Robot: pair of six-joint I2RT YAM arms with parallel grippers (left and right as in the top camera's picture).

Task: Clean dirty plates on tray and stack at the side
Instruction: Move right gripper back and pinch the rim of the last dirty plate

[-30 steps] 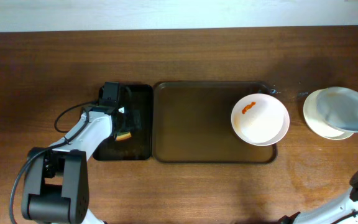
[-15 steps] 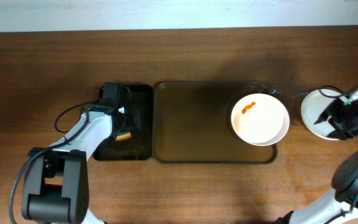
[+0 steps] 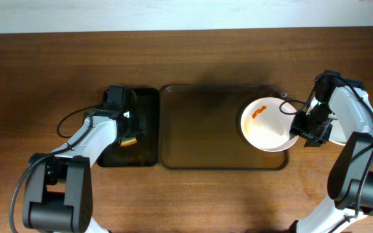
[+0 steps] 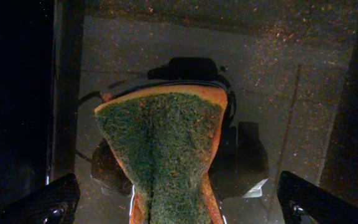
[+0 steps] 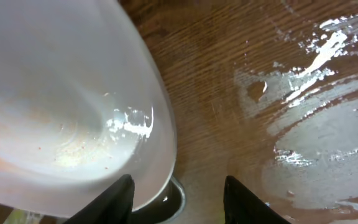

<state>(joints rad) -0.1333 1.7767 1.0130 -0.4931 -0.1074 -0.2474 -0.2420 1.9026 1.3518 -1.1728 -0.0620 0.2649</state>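
A white plate [image 3: 271, 124] with an orange smear [image 3: 259, 113] sits at the right end of the dark tray [image 3: 199, 129]. My right gripper [image 3: 305, 125] is open at the plate's right rim. In the right wrist view, its jaws [image 5: 182, 199] straddle the rim of the plate [image 5: 61, 106], one finger over the plate and one over the table. My left gripper [image 3: 129, 126] is open over a small black tray [image 3: 149, 129]. A green and orange sponge [image 4: 163, 143] lies there between the wide-apart jaws [image 4: 179, 205]. The side stack of plates is hidden under my right arm.
Wet patches [image 5: 316, 130] shine on the wooden table right of the tray. The small black tray holds water around the sponge. Bare wood [image 3: 193, 194] lies in front of both trays.
My right arm has swung left from the plates at the table's right side to the dirty plate's right rim. The left arm and sponge have not moved.
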